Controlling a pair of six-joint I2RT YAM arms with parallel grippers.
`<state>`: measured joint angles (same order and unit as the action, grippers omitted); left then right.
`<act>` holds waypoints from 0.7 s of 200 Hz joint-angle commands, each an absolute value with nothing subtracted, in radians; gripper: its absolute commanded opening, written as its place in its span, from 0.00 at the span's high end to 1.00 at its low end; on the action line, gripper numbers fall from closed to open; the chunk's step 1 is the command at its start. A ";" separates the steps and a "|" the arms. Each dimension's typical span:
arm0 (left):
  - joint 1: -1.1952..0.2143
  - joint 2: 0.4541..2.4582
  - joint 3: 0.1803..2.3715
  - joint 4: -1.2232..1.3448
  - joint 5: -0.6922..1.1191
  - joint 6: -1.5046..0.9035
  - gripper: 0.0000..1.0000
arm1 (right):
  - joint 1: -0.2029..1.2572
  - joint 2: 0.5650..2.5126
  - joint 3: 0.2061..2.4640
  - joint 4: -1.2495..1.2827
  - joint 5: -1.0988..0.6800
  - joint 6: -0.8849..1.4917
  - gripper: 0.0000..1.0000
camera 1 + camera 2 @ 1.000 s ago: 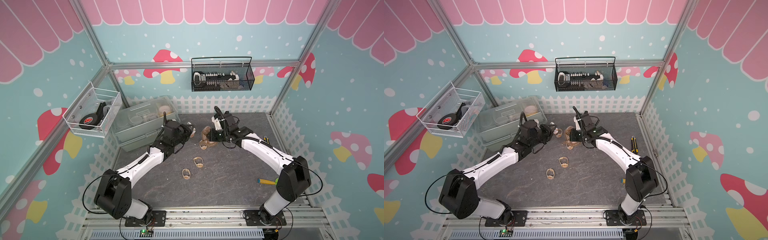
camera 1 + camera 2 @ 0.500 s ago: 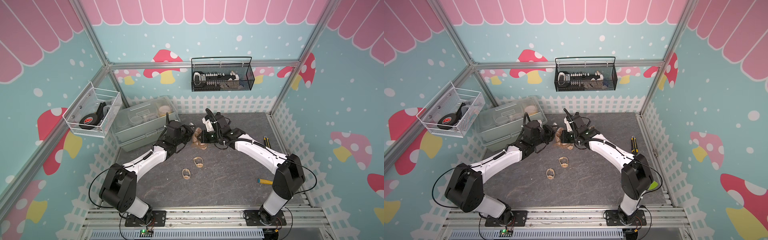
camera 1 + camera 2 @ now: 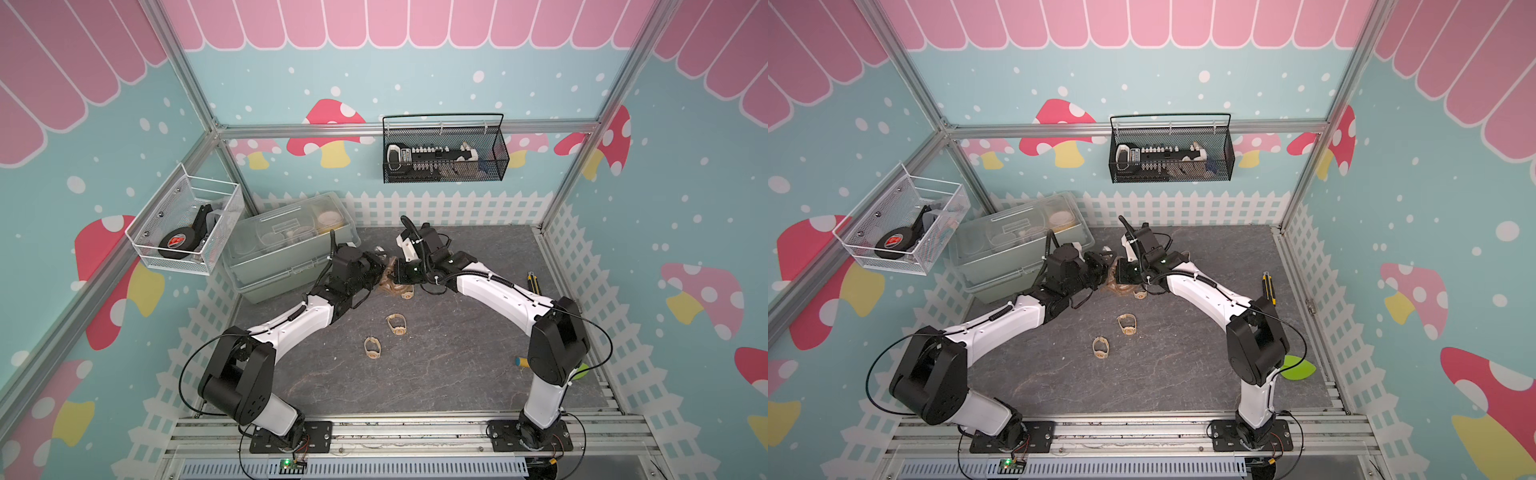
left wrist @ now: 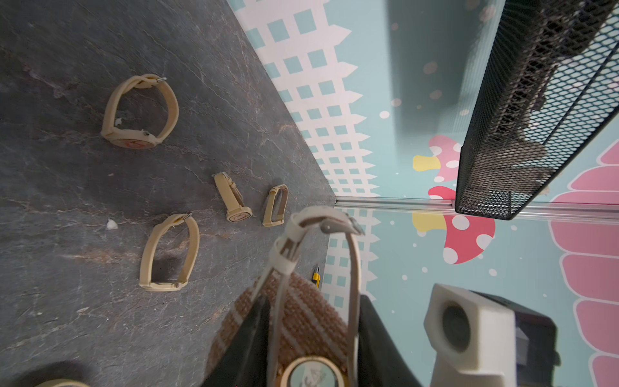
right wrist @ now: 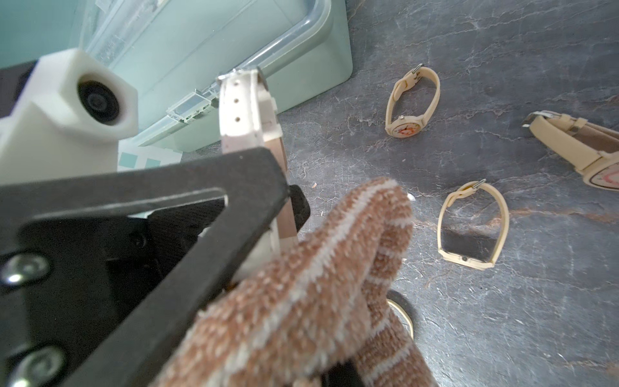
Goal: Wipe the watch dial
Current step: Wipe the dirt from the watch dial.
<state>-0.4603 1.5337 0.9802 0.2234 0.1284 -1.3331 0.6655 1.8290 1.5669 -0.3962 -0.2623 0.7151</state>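
The left tool [image 4: 315, 301] grips a white-strapped watch [image 4: 313, 374], a striped cloth [image 4: 306, 323] seemingly pressed against it.

I can see six tan watches [image 4: 132, 142] [image 4: 162, 285] [image 4: 238, 214] [image 4: 270, 211] and one white watch [image 4: 311, 373]. There is one brown stripy cloth [image 5: 318, 284]. There are two robot arms [image 3: 291, 324] [image 3: 498, 291]. There are two wire baskets [image 3: 156, 220] [image 3: 444, 176], one white and one black. There is one plastic box [image 3: 274, 266], one yellow knife [image 3: 532, 280] and one green leaf shape [image 3: 1298, 368].
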 commanded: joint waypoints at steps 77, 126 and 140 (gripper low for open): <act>-0.442 1.445 0.927 0.230 0.188 -1.349 1.00 | 0.559 1.760 1.547 -0.367 -0.260 0.679 1.00; -0.430 1.482 0.948 0.256 0.184 -1.354 1.00 | 0.624 1.668 1.432 -0.322 -0.272 0.730 1.00; -0.430 1.496 0.954 0.269 0.185 -1.361 1.00 | 0.641 1.658 1.419 -0.305 -0.280 0.747 1.00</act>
<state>-0.4358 1.4670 0.9298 0.2287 0.1734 -1.3357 0.6117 1.7035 1.4425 -0.3523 -0.2634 0.7059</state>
